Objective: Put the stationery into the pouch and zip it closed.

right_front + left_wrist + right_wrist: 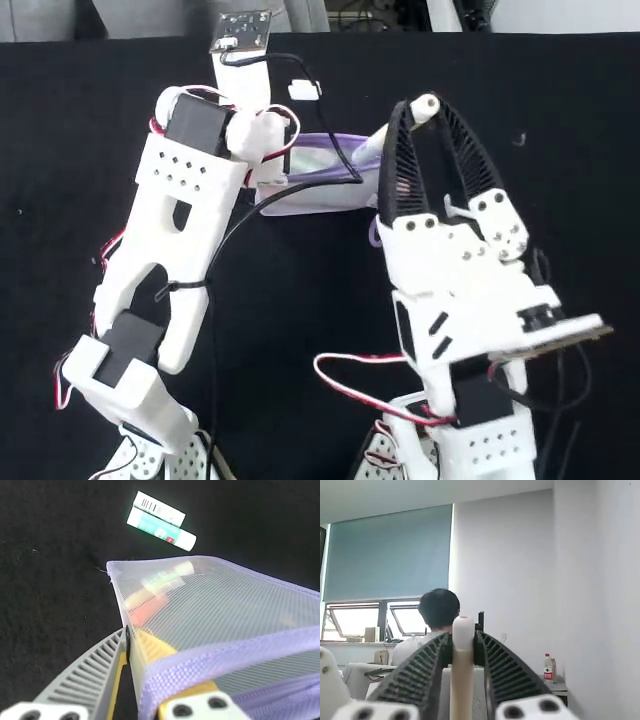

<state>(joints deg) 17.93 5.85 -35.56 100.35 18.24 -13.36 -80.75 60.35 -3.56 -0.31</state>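
- Closest in, the left pincer (131, 637) is clamped on the corner of the purple mesh pouch (225, 610). One grey ribbed finger sits outside and the yellow one shows behind the mesh. This hold probably keeps the pouch steady and off the table for loading.
- Just beyond its fingertips, several pieces of stationery (152, 592) show through the mesh, bunched inside the pouch at the gripped corner.
- Farther out, past the pouch, a teal-and-white glue stick (162, 529) and a white barcoded piece (159, 507) lie touching side by side on the black table (50, 555), not yet packed.
- Between its black ribbed fingers, the right pincer (463, 640) pinches a white stick (462, 685). The stick's tip pokes out past the fingertips, and in the high view this pincer hangs near the pouch, likely so the stick can be fed in.
- Loading looks partway done, and zipping should wait until the loose pieces are inside.
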